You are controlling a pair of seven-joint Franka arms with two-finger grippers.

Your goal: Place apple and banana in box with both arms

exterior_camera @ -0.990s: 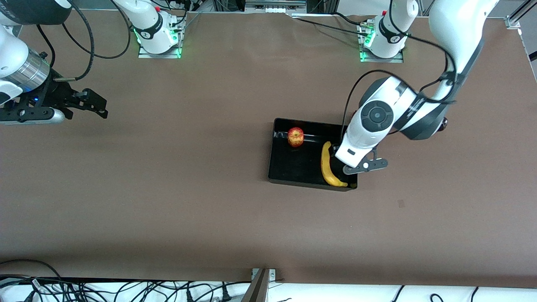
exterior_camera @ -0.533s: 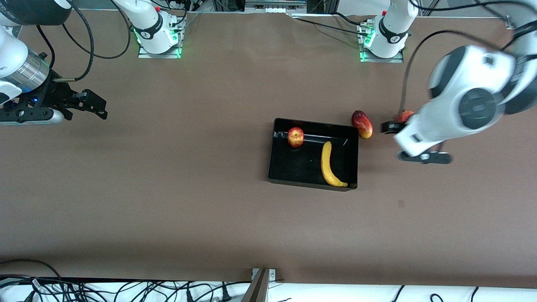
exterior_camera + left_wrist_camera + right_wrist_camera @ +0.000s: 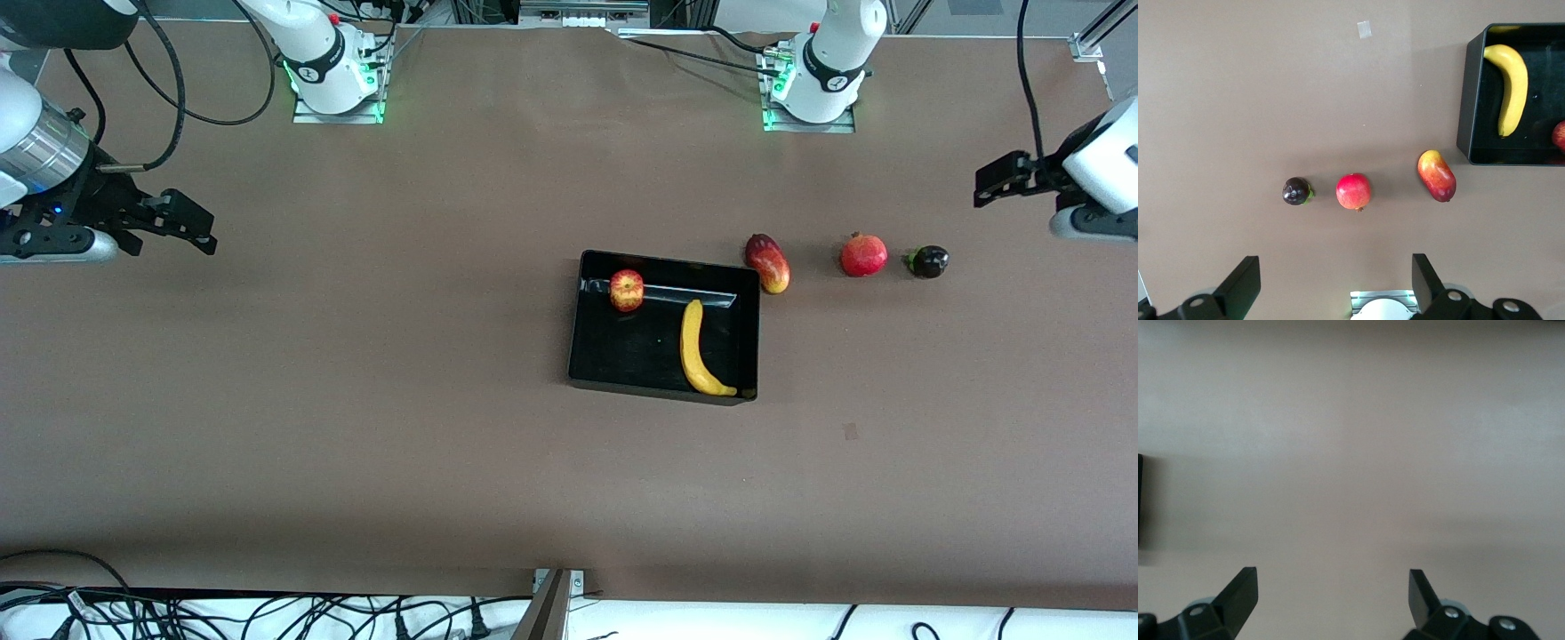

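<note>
Small red-yellow apple (image 3: 627, 291) and long yellow banana (image 3: 698, 349) are seen in the shallow black plastic box (image 3: 587, 373), well apart from left gripper (image 3: 1000, 178) and right gripper (image 3: 182, 222) (both spread, empty).

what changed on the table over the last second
The left arm pulled away from over the box, where its end effector was at the banana, out to its own end of the table; the left end effector is now open and empty. Its leaving uncovers the mango, pomegranate and mangosteen. Apple, banana and right end effector barely changed.
</note>
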